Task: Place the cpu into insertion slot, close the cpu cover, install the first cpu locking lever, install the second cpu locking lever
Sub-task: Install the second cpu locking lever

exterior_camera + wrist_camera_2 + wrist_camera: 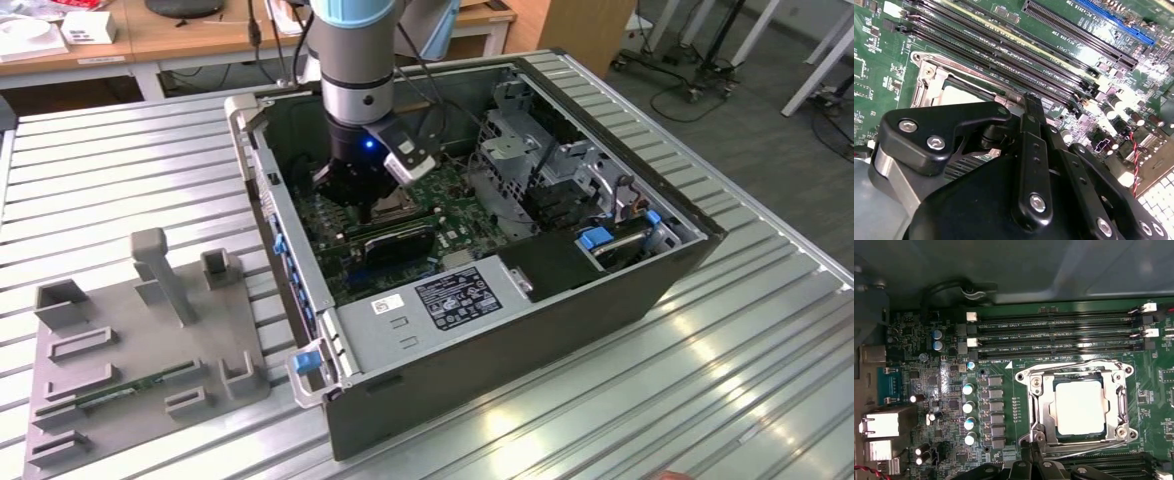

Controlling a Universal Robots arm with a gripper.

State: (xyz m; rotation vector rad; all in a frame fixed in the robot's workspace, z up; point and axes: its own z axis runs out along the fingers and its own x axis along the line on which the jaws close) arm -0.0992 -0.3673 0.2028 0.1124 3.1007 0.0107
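Observation:
The cpu point(1079, 407) lies flat in the insertion slot point(1053, 412) on the green board, its pale metal top showing. The silvery cpu cover point(1040, 407) lies down around it as a frame. Thin wire levers run along two sides of the cover, one by the memory slots point(1069, 365) and one on the side nearest my gripper point(1089, 445). My gripper point(1035, 449) stands at that edge of the socket with its fingertips together. In the second wrist view the gripper point(1031, 100) touches down beside the cover point(929, 80). In the exterior view the gripper point(371, 205) reaches into the open computer case.
Long black memory slots point(1054, 335) run beside the socket. Capacitors point(969, 405) and rear ports point(884, 422) stand nearby. The case walls point(267, 200), drive cage point(534, 150) and power supply point(441, 300) hem the arm in. A grey fixture plate point(134, 340) lies on the slatted table.

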